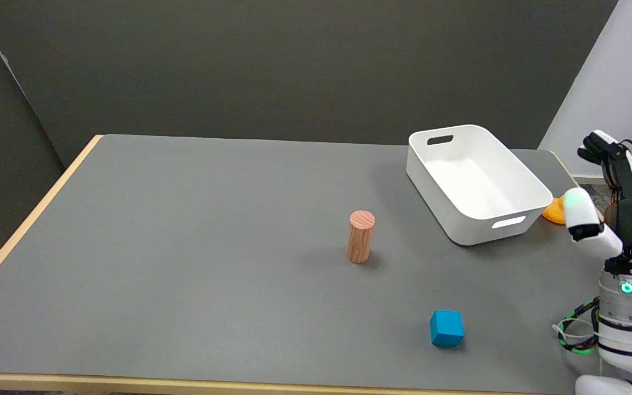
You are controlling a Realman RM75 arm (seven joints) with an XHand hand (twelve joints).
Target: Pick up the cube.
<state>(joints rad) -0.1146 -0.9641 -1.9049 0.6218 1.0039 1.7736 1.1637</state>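
Cube (pixel 447 328), blue, sits on the grey table (pixel 184 247) near the front edge, right of centre, untouched and standing square. The right hand (pixel 607 192) is raised at the far right, well apart from it, fingers spread and holding nothing, though part of the hand runs past the picture's edge, so its exact pose is hard to read. A wooden cylinder (pixel 360 236) stands upright farther back and to the left. A white bin (pixel 535 189) lies at the far right, with an orange object (pixel 554 211) tucked behind it. The likely risks: an off-centre approach could nudge the cube toward the near edge, and a low sweep of the arm might clip the bin.
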